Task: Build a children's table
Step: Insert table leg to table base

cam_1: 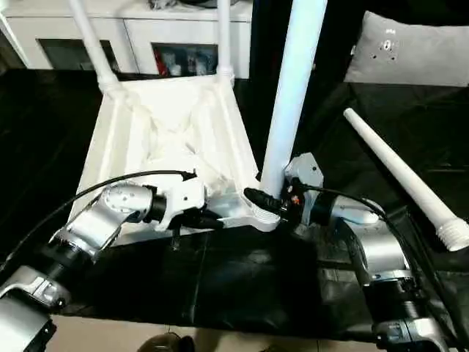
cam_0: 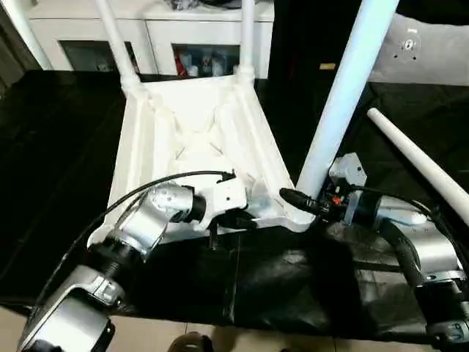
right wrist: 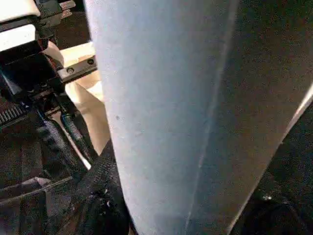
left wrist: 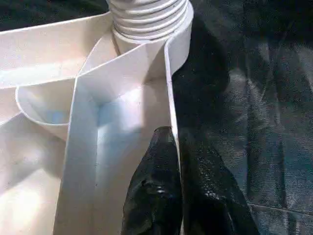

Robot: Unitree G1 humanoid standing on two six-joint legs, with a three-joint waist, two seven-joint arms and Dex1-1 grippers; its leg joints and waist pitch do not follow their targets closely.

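Observation:
The children's table top (cam_0: 135,147) lies upside down on the black-covered worktable, ribs facing up. Two white legs (cam_0: 113,37) (cam_0: 247,37) stand in its far corner sockets. A third leg (cam_0: 344,88) rises tilted from the near right corner, and its threaded end (left wrist: 149,19) sits in the socket. My right gripper (cam_0: 302,193) is shut on this leg (right wrist: 186,98) close to its base. My left gripper (left wrist: 172,134) is shut on the thin near rim wall of the top, just left of that corner (cam_0: 233,220). A fourth leg (cam_1: 399,172) lies loose on the cover at the right.
A white cabinet (cam_0: 73,33) stands behind the worktable. A grey cushion (cam_1: 418,51) lies at the back right. The worktable's front edge (cam_0: 242,323) runs close below my arms, with floor beyond. A black cable (cam_0: 176,177) arcs over my left wrist.

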